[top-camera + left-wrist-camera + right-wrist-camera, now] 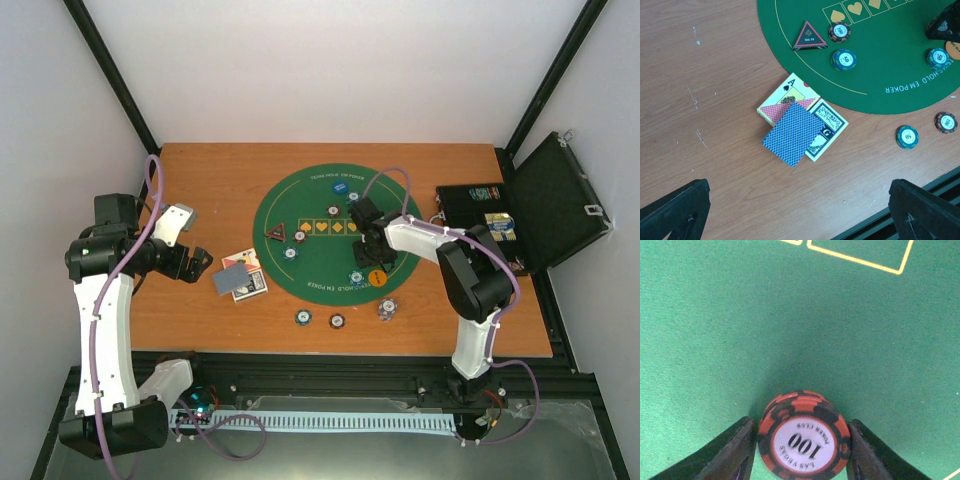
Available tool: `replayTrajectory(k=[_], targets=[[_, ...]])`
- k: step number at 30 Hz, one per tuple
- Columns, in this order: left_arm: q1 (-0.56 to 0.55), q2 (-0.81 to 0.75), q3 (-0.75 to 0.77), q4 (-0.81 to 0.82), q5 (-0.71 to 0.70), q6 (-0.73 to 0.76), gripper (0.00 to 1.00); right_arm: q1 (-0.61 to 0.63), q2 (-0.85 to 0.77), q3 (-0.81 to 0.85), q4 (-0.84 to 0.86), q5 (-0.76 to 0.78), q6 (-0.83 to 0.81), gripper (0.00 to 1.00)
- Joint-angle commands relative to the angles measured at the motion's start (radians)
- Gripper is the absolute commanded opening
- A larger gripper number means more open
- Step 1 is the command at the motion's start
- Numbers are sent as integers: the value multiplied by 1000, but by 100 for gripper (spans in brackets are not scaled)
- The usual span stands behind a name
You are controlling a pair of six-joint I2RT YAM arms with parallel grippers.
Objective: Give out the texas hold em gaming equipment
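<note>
A red-and-black 100 poker chip [804, 440] lies on the green poker mat [790, 315], and my right gripper [801, 452] is opening around it, its fingers [730, 452] at both sides. From above, the right gripper [372, 250] sits over the mat [320, 195] beside an orange disc [376, 277]. My left gripper [200, 262] hangs open over bare wood, left of the blue-backed playing cards [238, 275]. The cards [795, 132] lie apart from its fingers [675, 212]. A red-black triangular marker [809, 36] and striped chips [844, 59] rest on the mat.
A black hinged case [540, 205] stands open at the table's right edge, with chips inside. Loose chips [338, 321] lie on the wood near the front edge, another [386, 308] to their right. A black rail [920, 200] runs along the near edge.
</note>
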State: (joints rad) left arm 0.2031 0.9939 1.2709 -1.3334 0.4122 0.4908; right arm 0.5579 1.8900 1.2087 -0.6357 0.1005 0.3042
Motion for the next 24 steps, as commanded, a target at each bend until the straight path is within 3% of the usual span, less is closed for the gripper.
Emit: replayTrajectory(k=[1,5,11,17,24], targets=[[3,-3,26,-8,3,-2,100,-10,-3,16,-1,6,-8,53],[4,-4,27,-10,7,-1,100,-9,-42,28,-31,30,-9,65],[3,-3,25,-8,5,-2,100,44,-157,69,-116,124,4,67],[3,-4,25,-3,6,-4,100,266,-305,29,-168,161,111,73],[3,0,21,-1,11,-8,100,498,-323,-102,-140,145,262,76]])
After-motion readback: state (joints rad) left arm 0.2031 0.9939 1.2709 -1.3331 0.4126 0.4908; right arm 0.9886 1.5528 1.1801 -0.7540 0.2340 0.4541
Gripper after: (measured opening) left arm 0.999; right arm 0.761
